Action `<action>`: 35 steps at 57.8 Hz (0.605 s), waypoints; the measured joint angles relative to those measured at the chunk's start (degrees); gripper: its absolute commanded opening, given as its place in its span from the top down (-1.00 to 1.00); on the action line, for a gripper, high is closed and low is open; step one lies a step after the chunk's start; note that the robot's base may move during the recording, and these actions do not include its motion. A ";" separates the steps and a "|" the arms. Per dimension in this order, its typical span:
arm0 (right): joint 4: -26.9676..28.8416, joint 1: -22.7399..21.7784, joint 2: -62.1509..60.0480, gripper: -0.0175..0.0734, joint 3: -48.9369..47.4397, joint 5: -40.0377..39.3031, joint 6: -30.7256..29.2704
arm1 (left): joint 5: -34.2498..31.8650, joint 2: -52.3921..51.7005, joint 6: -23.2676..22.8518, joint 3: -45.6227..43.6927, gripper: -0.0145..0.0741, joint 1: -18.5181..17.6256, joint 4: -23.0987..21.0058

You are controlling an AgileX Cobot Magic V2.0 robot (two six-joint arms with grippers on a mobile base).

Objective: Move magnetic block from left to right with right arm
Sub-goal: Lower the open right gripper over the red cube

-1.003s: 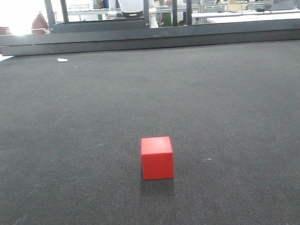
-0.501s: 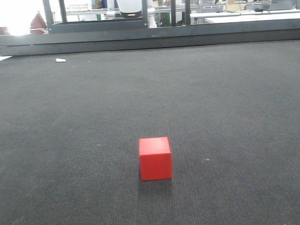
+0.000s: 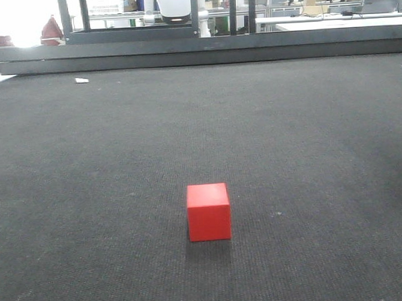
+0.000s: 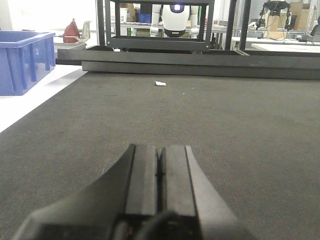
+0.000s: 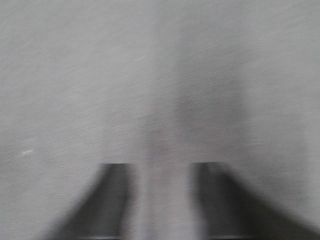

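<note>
Blue plastic marks the far left: a crate (image 4: 25, 60) at the upper left of the left wrist view, standing beside the dark felt counter (image 3: 320, 132). Low in the middle of that same view the left claw (image 4: 159, 172) points forward close over the felt. Its two fingers are pressed flat together with nothing between them, and they aim toward a white scrap (image 4: 160, 83) far up the frame. The red block (image 3: 208, 212) does not show there.

In the front view the block sits alone at lower centre, flat on the felt, with one face nearly square to the camera. Being a cube, it offers no long axis to line up with. Neither arm appears in that view, so which is nearer cannot be told.

Rightmost, the right claw (image 5: 165, 200) fills the bottom of its own blurred view. Its fingers (image 5: 117, 200) are parted to a middling gap, empty, and point at bare grey surface. No red shows ahead of it, so the block's bearing from this claw is unknown. My judgement is that the reach has yet to find its target.
</note>
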 measured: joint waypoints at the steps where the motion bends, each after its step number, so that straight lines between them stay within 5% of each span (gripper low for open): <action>1: 0.00 0.60 0.74 -0.78 -0.46 0.65 0.68 | 0.00 0.00 0.00 0.00 0.94 0.00 0.00; 35: -0.58 21.48 27.74 -0.78 -24.63 14.85 18.18 | 0.00 0.00 0.00 0.00 0.94 0.00 0.00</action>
